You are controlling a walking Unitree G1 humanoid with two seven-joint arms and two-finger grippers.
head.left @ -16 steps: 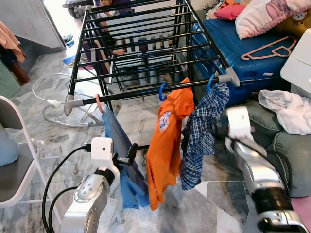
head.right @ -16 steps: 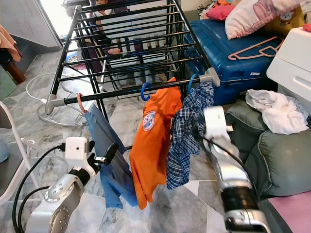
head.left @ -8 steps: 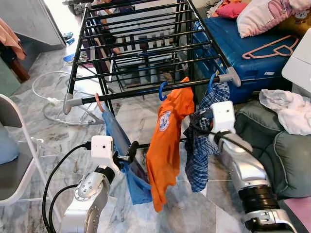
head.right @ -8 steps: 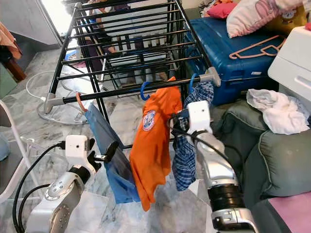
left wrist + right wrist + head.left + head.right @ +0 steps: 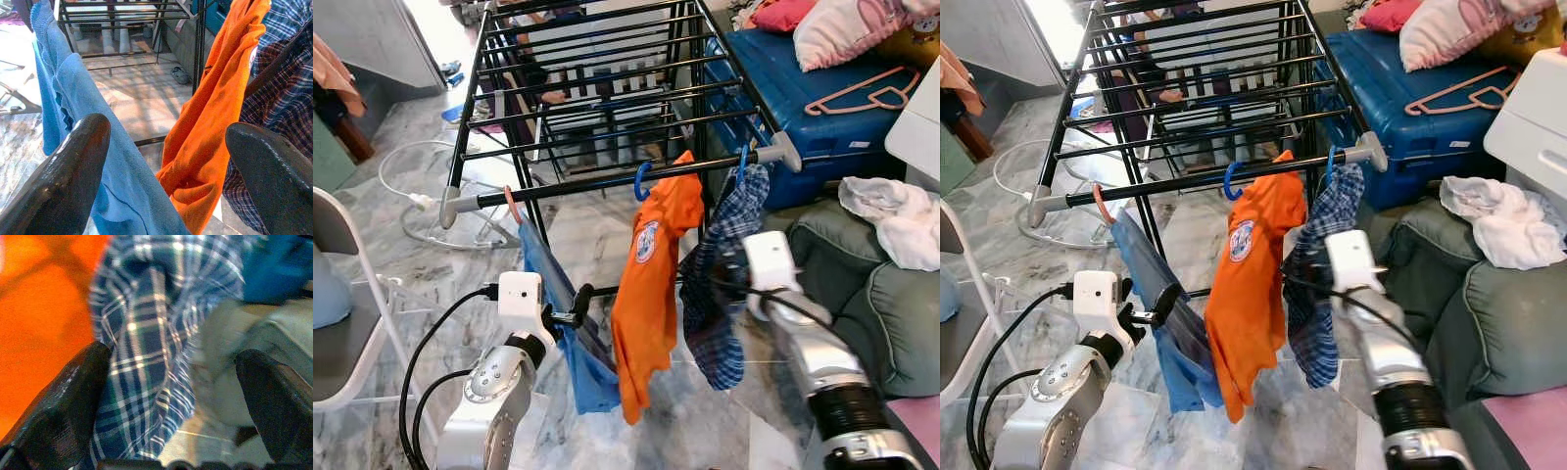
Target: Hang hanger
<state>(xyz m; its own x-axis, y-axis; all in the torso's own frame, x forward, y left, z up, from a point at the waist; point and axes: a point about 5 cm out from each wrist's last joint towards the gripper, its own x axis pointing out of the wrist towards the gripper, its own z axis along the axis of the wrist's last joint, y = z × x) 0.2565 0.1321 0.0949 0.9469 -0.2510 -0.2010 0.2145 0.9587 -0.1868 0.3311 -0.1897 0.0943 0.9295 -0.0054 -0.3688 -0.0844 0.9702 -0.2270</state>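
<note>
The right arm has moved down a little beside the blue checked shirt (image 5: 732, 257), and that shirt now hangs more freely than half a second ago. The right pincer (image 5: 168, 401) is wide open and holds nothing; the checked cloth hangs just in front of its two black fingers (image 5: 63, 401). The shirt hangs on a blue plastic hanger (image 5: 741, 163), hooked over the front bar of the black metal drying rack (image 5: 607, 182), near the bar's grey end cap.

Next to it hangs an orange shirt with a round badge (image 5: 651, 284) on another blue hook (image 5: 640, 182). Further left a light blue cloth (image 5: 563, 328) hangs from a pink hook (image 5: 512, 206). The three hang close together, with small gaps between them.

The left pincer (image 5: 166, 161) is wide open too and grips nothing. Its fingers sit near the light blue cloth.

A blue hard suitcase (image 5: 803, 103) stands right behind the rack's right end, and a grey-green sofa (image 5: 886, 313) is close on the right. The marble floor (image 5: 578, 230) under the rack is open.
</note>
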